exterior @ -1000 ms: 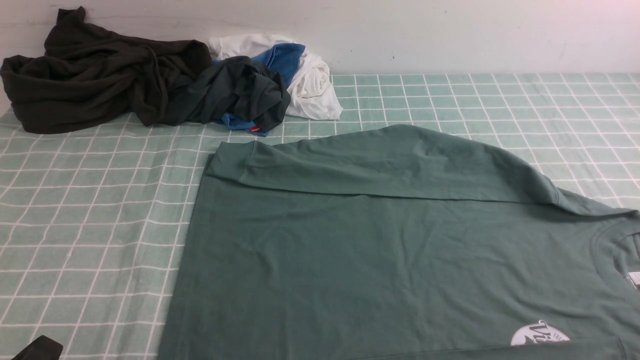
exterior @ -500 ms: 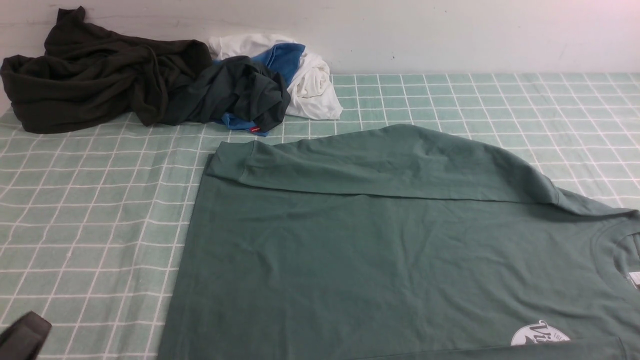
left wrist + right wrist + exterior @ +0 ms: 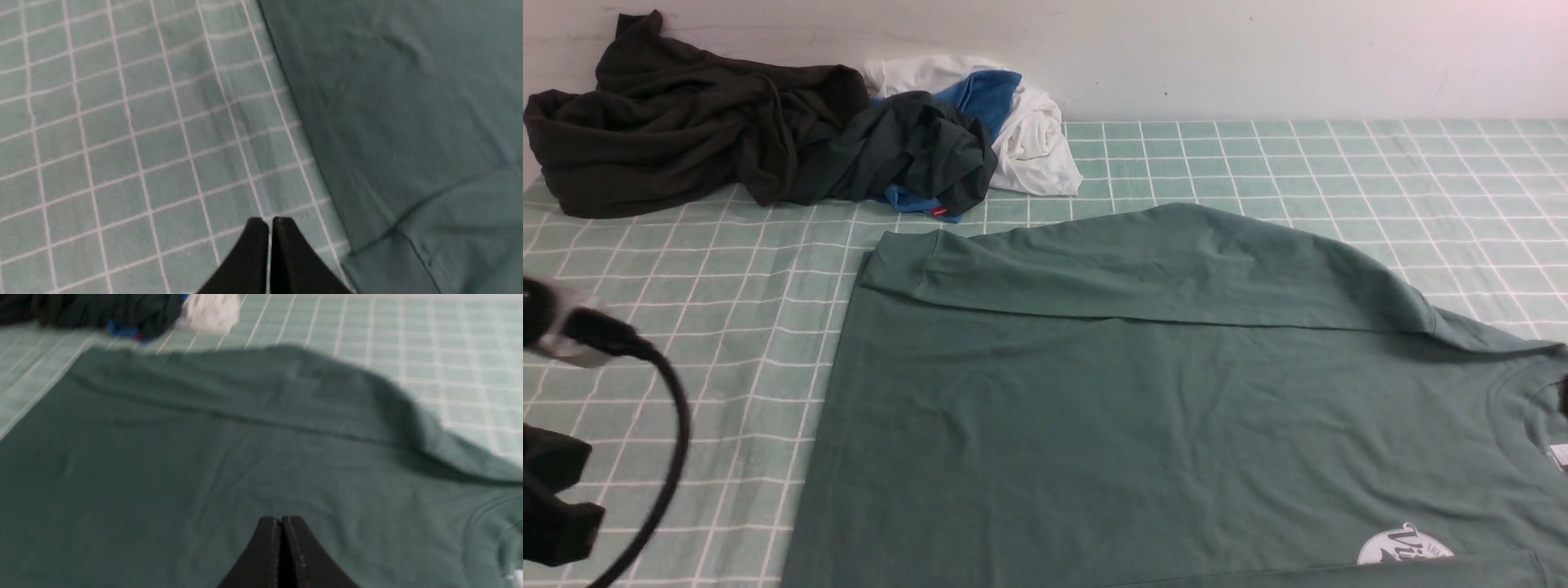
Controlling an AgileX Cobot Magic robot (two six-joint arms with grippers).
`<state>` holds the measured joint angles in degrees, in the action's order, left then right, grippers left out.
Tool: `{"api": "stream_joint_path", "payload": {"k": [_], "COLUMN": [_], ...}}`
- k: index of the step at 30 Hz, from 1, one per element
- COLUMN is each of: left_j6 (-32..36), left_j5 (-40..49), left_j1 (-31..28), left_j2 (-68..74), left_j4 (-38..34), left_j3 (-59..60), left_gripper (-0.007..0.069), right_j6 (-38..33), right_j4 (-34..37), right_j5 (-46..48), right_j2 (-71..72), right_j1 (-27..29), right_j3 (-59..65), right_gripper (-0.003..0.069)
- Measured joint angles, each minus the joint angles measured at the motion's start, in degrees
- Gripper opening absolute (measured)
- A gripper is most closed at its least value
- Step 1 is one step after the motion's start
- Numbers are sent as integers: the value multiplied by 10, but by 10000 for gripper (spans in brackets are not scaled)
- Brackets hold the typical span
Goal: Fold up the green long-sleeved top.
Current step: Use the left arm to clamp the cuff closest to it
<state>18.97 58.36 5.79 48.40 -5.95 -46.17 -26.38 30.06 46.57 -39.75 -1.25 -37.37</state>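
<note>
Here the green long-sleeved top (image 3: pixel 1160 425) lies flat, both sleeves (image 3: pixel 1143 261) folded across; both jaws closed.

On the green long-sleeved top (image 3: pixel 1143 408), the white round logo (image 3: pixel 1405 545) shows script beginning "Vi"; neck label (image 3: pixel 1558 454) illegible.
</note>
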Motion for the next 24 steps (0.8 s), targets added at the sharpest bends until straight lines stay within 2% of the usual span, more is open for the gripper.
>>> {"api": "stream_joint_path", "payload": {"k": [1, 2, 4, 5, 7, 10, 13, 17, 23, 24], "left_j6": [0, 0, 0, 0, 1, 5, 9, 9, 9, 9], "left_j5": [15, 15, 49, 50, 61, 46, 0, -52, -88, -88], "left_j1": [27, 27, 103, 108, 168, 209, 233, 242, 244, 245], "left_j2": [24, 24, 89, 93, 163, 233, 307, 384, 461, 467], "left_j4": [3, 3, 2, 2, 1, 1, 2, 2, 2, 3], "left_j3": [-4, -4, -3, -2, -1, 1, 1, 1, 1, -1], "left_gripper": [22, 22, 71, 76, 145, 219, 300, 358, 360, 332], "right_j6": [-1, -2, 0, 1, 18, 40, 53, 57, 58, 58], "right_j4": [-8, -11, -56, -59, -109, -157, -184, -192, -197, -197], "right_j5": [39, 47, 147, 153, 216, 241, 243, 235, 214, 208], "right_j2": [-20, -24, -82, -85, -121, -144, -152, -153, -153, -153], "right_j1": [-13, -16, -72, -76, -128, -165, -179, -181, -181, -181], "right_j3": [-17, -21, -60, -61, -69, -70, -70, -70, -70, -70], "right_gripper": [-14, -14, -14, -14, -14, -14, -14, -14, -14, -14]}}
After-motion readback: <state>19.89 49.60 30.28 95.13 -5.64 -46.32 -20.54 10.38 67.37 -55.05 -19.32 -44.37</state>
